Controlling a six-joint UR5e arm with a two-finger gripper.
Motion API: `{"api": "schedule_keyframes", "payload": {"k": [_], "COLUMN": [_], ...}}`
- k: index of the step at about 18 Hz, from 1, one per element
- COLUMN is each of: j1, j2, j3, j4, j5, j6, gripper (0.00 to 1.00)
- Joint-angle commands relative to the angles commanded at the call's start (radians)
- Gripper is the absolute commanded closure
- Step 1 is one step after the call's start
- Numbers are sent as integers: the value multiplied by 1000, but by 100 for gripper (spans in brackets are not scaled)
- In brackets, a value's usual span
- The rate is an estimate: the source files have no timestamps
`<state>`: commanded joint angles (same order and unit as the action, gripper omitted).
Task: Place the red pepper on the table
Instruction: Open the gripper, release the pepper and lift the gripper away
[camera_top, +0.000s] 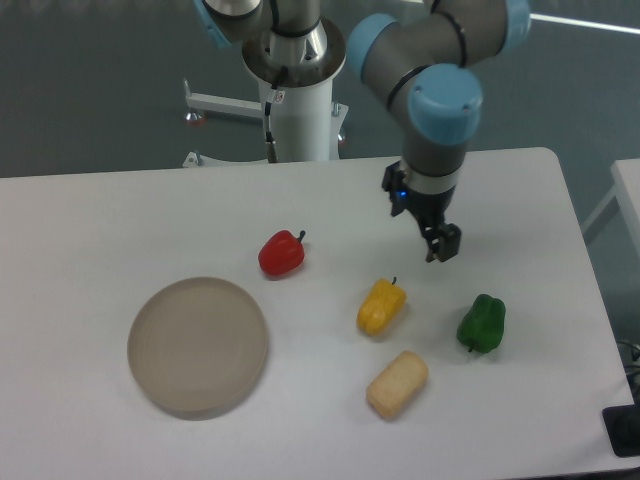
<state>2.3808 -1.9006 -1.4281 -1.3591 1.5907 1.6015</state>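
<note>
The red pepper lies on the white table, stem pointing up and right, with nothing touching it. My gripper hangs well to its right, above the table's right half, between the yellow and green peppers and behind them. Nothing is held between its fingers; from this angle the gap between them does not show clearly.
A round beige-grey plate sits at the front left. A yellow pepper, a green pepper and a pale bread-like piece lie at the front right. The arm's base column stands behind the table.
</note>
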Motion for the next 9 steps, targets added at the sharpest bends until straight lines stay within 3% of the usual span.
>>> {"api": "schedule_keyframes", "payload": {"k": [9], "j1": [6], "j2": [0], "j3": [-2], "j4": [-2], "j5": [-2], "j6": [0], "gripper": [0]}}
